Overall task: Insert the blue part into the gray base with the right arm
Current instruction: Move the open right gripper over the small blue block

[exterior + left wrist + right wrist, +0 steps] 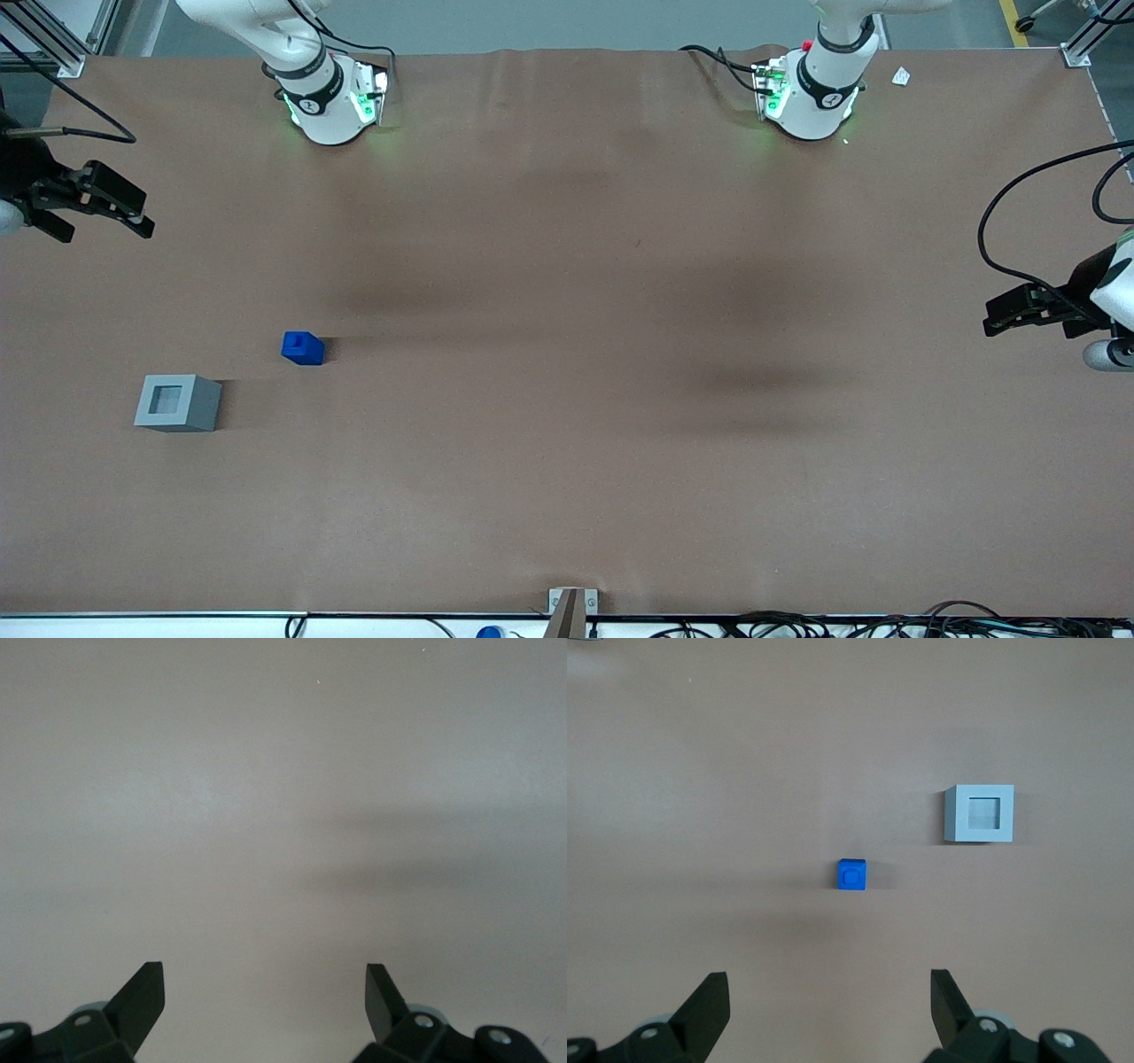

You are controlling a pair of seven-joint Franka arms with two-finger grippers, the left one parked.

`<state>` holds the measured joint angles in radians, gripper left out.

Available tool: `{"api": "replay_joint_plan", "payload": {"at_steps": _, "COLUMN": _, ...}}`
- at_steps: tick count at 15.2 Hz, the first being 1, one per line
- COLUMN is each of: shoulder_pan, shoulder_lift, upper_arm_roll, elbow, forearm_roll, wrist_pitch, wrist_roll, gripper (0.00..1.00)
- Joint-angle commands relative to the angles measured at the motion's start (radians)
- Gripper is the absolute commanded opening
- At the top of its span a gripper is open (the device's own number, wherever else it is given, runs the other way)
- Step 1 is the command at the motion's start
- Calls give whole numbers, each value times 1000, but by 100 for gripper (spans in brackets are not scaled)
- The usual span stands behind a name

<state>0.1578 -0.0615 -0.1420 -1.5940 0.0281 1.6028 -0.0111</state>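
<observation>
The blue part (pixel 303 348) stands on the brown table with its stud facing up, and the right wrist view shows the blue part (pixel 851 874) from above. The gray base (pixel 178 403) sits close beside it, a little nearer the front camera, socket upward; the wrist view also takes in the gray base (pixel 980 814). My right gripper (pixel 106 213) hangs at the working arm's end of the table, farther from the front camera than both pieces and apart from them. In the wrist view the gripper (pixel 830 1001) is open with nothing between its fingers.
Both arm bases (pixel 330 96) (pixel 811 93) stand at the table edge farthest from the front camera. A small white scrap (pixel 901 77) lies by the parked arm's base. A bracket (pixel 572 605) and cables run along the nearest edge.
</observation>
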Motion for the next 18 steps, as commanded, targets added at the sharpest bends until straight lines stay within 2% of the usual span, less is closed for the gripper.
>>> {"api": "replay_joint_plan", "payload": {"at_steps": 1, "shoulder_pan": -1, "shoulder_lift": 11, "upper_arm_roll": 1, "elbow": 11, "forearm_roll": -2, "wrist_pitch": -3, "wrist_roll": 6, "gripper": 100}}
{"api": "replay_joint_plan", "payload": {"at_steps": 6, "shoulder_pan": -18, "shoulder_lift": 20, "upper_arm_roll": -10, "elbow": 16, "forearm_roll": 7, "wrist_pitch": -3, "wrist_roll": 2, "gripper": 100}}
{"api": "replay_joint_plan", "payload": {"at_steps": 8, "shoulder_pan": -41, "shoulder_lift": 28, "upper_arm_roll": -14, "elbow": 9, "forearm_roll": 56, "wrist_pitch": -4, "wrist_roll": -4, "gripper": 100}}
{"api": "replay_joint_plan", "payload": {"at_steps": 14, "shoulder_pan": -26, "shoulder_lift": 54, "upper_arm_roll": -11, "elbow": -6, "forearm_roll": 49, "wrist_pitch": 0, "wrist_roll": -6, "gripper": 100}}
{"api": "replay_joint_plan", "payload": {"at_steps": 18, "shoulder_pan": 11, "shoulder_lift": 91, "upper_arm_roll": -8, "elbow": -73, "forearm_roll": 49, "wrist_pitch": 113, "wrist_roll": -3, "gripper": 100}}
